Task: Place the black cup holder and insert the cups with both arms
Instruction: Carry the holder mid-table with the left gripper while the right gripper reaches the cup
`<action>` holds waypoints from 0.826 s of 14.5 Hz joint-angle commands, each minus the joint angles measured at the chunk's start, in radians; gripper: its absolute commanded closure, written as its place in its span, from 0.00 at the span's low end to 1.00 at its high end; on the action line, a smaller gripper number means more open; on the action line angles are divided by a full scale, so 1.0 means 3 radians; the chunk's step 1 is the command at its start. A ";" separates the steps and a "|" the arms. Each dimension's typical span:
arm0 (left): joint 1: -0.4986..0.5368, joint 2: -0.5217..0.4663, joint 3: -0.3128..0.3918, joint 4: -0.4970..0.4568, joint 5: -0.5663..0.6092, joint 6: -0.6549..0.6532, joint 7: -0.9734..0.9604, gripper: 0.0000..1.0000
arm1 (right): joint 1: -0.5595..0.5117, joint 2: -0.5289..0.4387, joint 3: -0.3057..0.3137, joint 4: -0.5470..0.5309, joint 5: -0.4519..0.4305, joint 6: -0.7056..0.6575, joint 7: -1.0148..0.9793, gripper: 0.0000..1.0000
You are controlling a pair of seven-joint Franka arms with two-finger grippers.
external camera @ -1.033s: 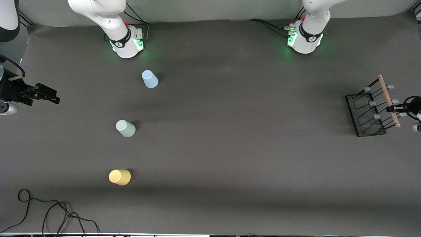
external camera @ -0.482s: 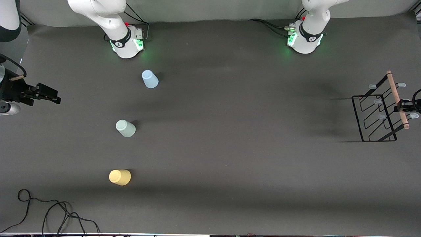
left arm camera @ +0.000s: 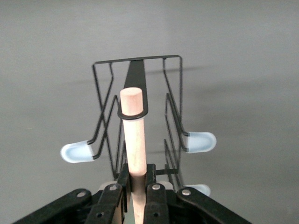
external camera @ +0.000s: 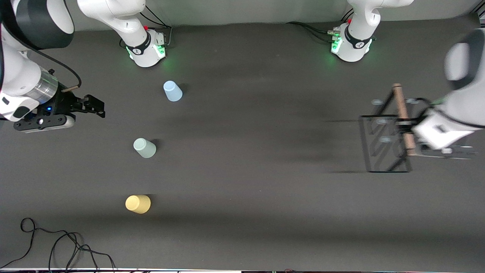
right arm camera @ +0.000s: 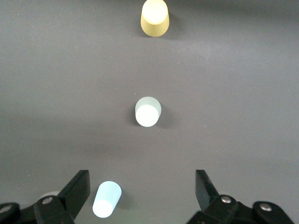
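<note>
My left gripper (external camera: 406, 124) is shut on the light wooden rod (left arm camera: 134, 135) of the black cup holder (external camera: 382, 146). It holds the rack in the air over the left arm's end of the table. Pale grey-tipped pegs (left arm camera: 202, 141) stick out on both sides. My right gripper (external camera: 99, 107) is open and empty, above the table at the right arm's end; in its wrist view (right arm camera: 142, 186) it hangs wide open near the blue cup. The light blue cup (external camera: 172, 91) (right arm camera: 107, 199), mint cup (external camera: 144, 148) (right arm camera: 147, 112) and yellow cup (external camera: 138, 204) (right arm camera: 154, 18) stand mouth down in a row.
A loose black cable (external camera: 57, 242) lies at the table's near edge, toward the right arm's end. The two arm bases (external camera: 147, 49) (external camera: 350, 43) glow green along the farthest edge. Bare grey table lies between the cups and the rack.
My left gripper has lifted the rack off the table and carried it toward the table's middle. My right gripper has moved in from the table's end toward the blue cup.
</note>
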 commanded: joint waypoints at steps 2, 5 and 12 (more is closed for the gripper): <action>-0.0570 0.0184 0.0064 0.0106 -0.0449 0.0055 -0.0935 1.00 | -0.0003 -0.0107 -0.0026 -0.0479 0.0022 0.0459 0.0039 0.00; -0.0994 0.0368 0.0043 0.0131 -0.0594 0.0356 -0.1396 1.00 | -0.0003 -0.0046 -0.0026 -0.0991 0.0139 0.1185 0.0045 0.00; -0.1813 0.1370 -0.0090 0.0944 -0.0646 0.0698 -0.2460 1.00 | 0.0008 0.0715 -0.0026 -0.1478 0.0241 0.2500 0.0131 0.00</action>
